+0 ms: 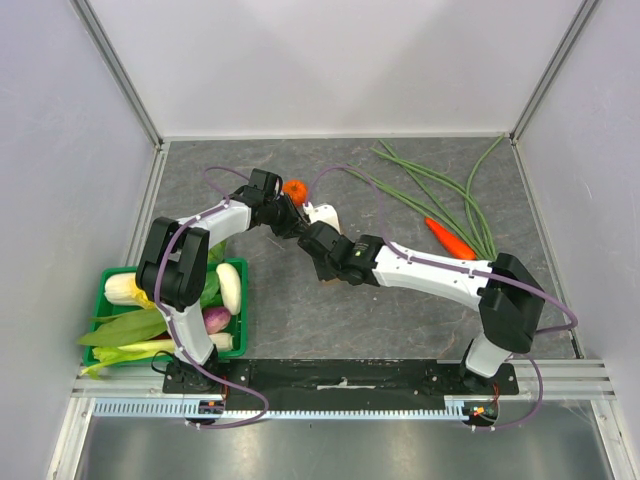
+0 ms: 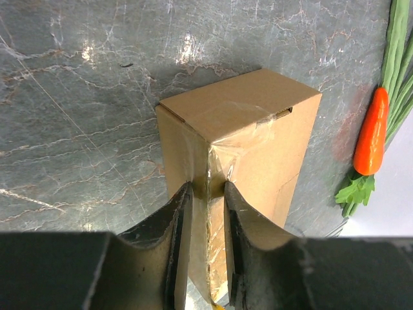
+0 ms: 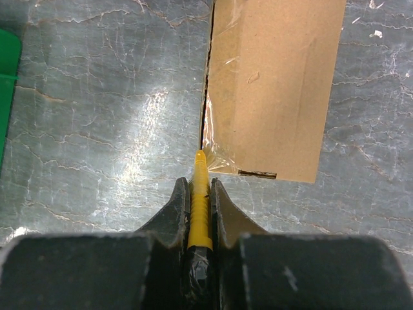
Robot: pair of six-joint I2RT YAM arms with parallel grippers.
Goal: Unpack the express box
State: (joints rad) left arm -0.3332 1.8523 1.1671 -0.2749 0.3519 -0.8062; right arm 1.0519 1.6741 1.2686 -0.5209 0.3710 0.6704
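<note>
Left end effector (image 2: 206,194), clamped astride express box (image 2: 258,123) edge

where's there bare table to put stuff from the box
Bare: the front middle, between the green crate and the right arm, and the back left corner, left of the tangerine. Crowded: around the express box and by the carrot.

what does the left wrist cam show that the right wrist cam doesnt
Only the left wrist view: the carrot and green stalks at the right edge, and the left gripper pinching a taped corner of the express box. Only the right wrist view: the right gripper clamped on a yellow tool, its tip at the box's taped seam, plus a sliver of green crate. Both: the cardboard box and the grey marbled table.
</note>
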